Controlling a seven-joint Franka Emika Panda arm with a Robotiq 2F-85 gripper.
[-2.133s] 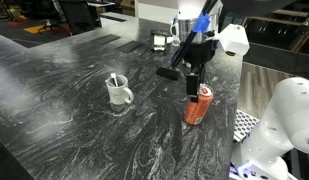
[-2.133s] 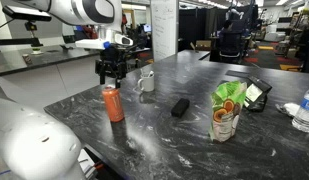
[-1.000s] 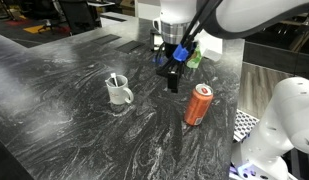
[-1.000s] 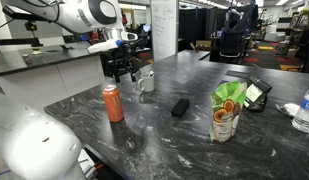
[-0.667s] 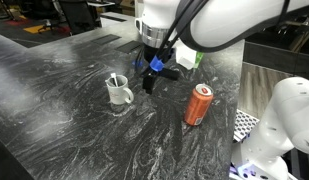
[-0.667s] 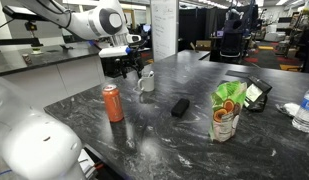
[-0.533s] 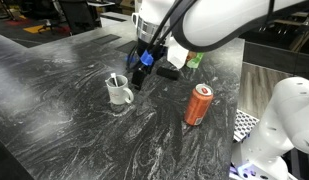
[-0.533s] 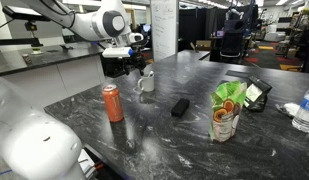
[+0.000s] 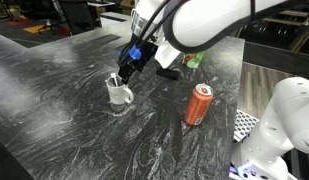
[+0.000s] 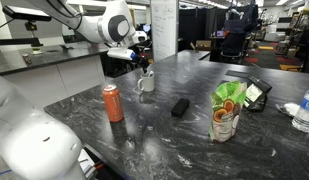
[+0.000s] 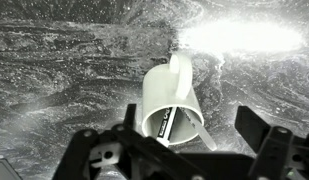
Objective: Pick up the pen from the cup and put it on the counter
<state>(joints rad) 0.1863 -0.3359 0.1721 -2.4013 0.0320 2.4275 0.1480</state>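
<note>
Your gripper [image 11: 192,120] hangs just above the cup [image 11: 172,92], jaws spread wide and empty. The pen [image 9: 115,80] stands inside the cup, leaning on its rim. Farther off, a can [image 9: 198,104] stands on the counter [image 9: 54,125].

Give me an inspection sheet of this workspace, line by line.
Surface: dark veined counter, no spills seen.
Job's things: pen standing in the white mug, not yet lifted.
Clutter: red can, black block, green snack bag, water bottle.
Grippers: gripper just above the mug, fingers open.
Cables: black ones along the robot arm.
Surroundings: office chairs and a pillar behind.
</note>
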